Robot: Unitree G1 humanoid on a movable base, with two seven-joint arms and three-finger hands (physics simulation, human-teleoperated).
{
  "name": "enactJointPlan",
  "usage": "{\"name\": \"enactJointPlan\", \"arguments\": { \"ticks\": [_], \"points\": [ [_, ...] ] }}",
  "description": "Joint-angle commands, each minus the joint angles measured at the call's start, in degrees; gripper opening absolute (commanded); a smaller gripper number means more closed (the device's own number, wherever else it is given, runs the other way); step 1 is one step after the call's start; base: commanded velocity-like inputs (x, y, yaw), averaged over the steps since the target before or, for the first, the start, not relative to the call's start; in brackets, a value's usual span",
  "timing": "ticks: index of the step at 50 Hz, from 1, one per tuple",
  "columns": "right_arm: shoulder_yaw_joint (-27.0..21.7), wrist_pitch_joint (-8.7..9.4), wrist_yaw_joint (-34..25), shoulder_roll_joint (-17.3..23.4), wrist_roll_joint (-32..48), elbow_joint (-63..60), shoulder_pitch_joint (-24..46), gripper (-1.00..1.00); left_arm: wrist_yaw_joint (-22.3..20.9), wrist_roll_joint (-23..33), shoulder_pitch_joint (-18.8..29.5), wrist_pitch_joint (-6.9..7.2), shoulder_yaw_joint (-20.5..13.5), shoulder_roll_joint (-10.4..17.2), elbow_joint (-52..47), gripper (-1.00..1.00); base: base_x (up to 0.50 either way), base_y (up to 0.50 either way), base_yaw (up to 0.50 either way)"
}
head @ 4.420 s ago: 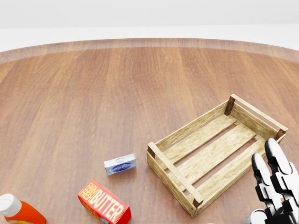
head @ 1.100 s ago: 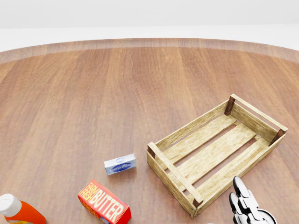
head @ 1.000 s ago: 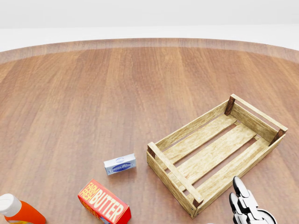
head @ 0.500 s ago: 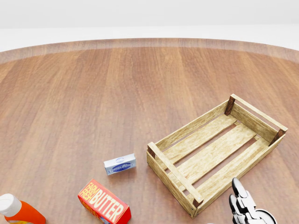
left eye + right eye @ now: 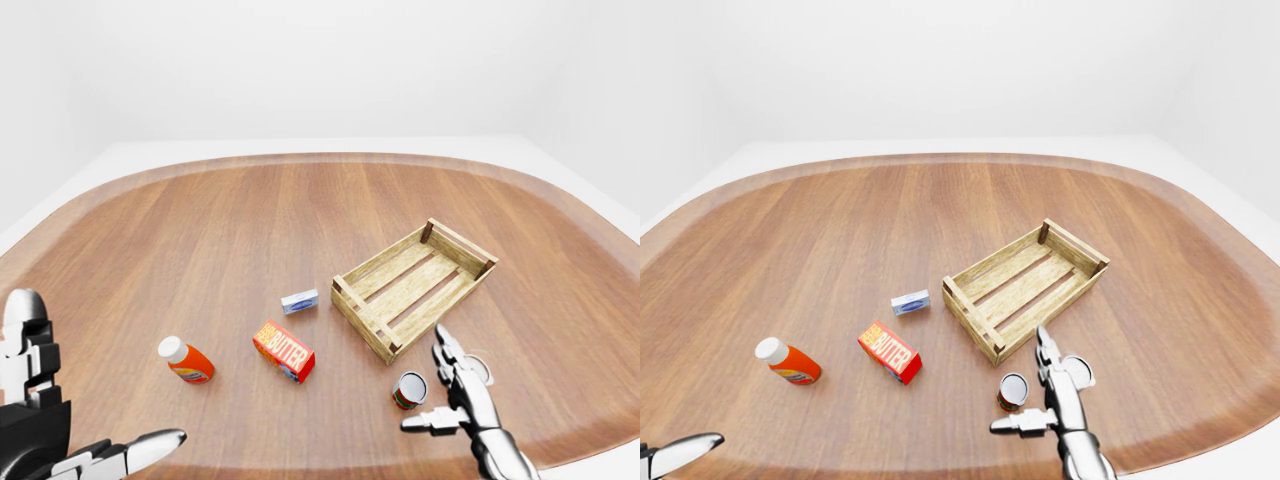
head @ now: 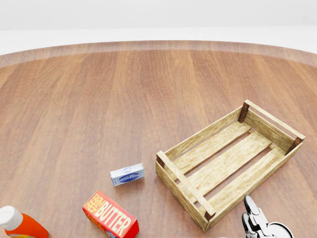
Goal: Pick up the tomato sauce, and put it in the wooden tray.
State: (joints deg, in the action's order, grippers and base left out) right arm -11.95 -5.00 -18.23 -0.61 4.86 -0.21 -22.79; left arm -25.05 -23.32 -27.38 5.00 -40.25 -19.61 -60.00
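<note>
**Red-labelled can beside open right hand, tray empty**

Left-eye view: the can (image 5: pixel 408 390) of tomato sauce stands upright on the table (image 5: pixel 250 230), just below the tray's near corner and apart from it. Right hand (image 5: pixel 455 395) sits just right of the can, fingers spread, thumb reaching under toward it; no contact that I can confirm. Tray (image 5: pixel 414 287) holds nothing. Butter box (image 5: pixel 284 351), a small blue-white box (image 5: pixel 299 300) and an orange bottle (image 5: pixel 185 360) lie well left of the can. Left hand (image 5: pixel 60 440) is at the bottom-left corner, fingers apart, holding nothing.

Head view: the can's top rim just shows at the bottom edge. Only fingertips of the right hand show at the bottom edge, below the tray.

Right-eye view: same layout; the gap between can and hand reads clearly.

Handling judgement: rigid metal can, moderately heavy for its size, smooth label likely slippery, not fragile. Best grip is around the cylinder's mid-height, fingers opposing thumb, keeping it upright.
</note>
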Motion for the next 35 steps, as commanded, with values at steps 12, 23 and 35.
{"name": "enactJointPlan", "arguments": {
  "ticks": [12,23,35],
  "points": [
    [0.11,0.00,0.76,0.54,0.42,2.52,0.53,1.00,-0.08,-0.47,-0.25,0.00,-0.30,0.00,0.00,0.99,0.00,0.00,0.00],
    [0.09,0.00,1.26,0.84,0.66,3.86,1.02,1.00,-0.14,-0.60,-0.39,0.00,-0.35,-0.03,0.00,1.00,0.00,0.00,0.00],
    [0.19,0.00,1.65,1.10,0.91,5.13,1.33,1.00,-0.13,-0.55,-0.42,0.00,-0.26,0.00,0.00,1.00,0.00,0.00,0.00]
  ]
}}
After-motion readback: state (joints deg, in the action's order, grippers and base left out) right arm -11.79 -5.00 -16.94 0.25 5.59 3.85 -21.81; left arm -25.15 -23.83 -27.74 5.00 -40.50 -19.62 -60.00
